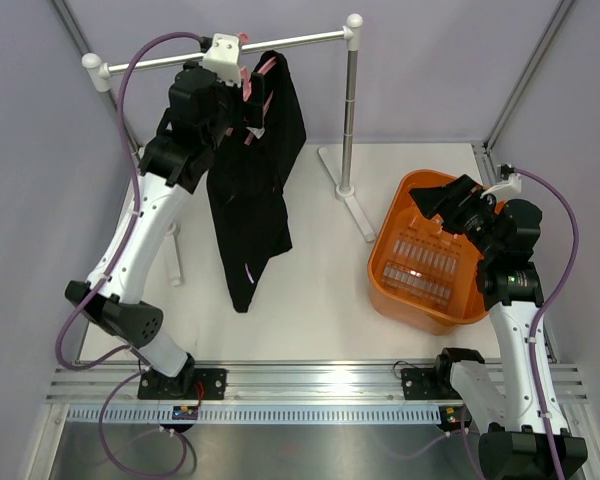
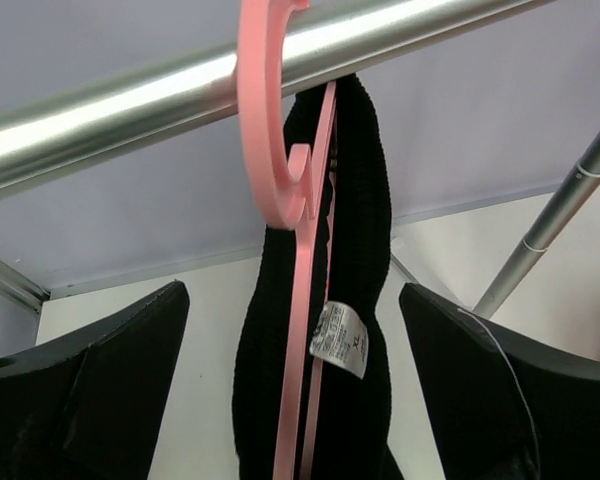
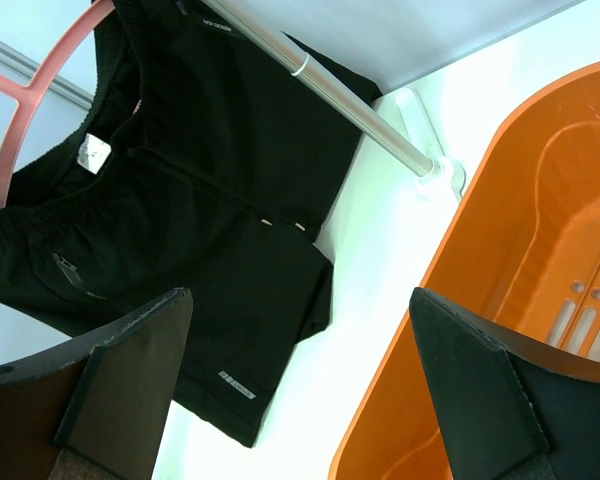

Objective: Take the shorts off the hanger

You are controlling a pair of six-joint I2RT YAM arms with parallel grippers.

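Shorts (image 1: 255, 190) hang on the hanger (image 1: 266, 66), just ahead of the left gripper (image 1: 246, 100); that arm reaches high. Right gripper (image 1: 432, 198) hovers above the basket (image 1: 375, 270), arm bent. Left wrist: fingers (image 2: 100, 390) spread, with the hanger between them, not touched. Right wrist: jaws spread wide, holding nothing.

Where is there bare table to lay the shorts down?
Bare table: between the shorts and the basket, and the front strip below the hem. Crowded: at the rail, the left gripper flanks the hanger; the right gripper hangs over the basket.
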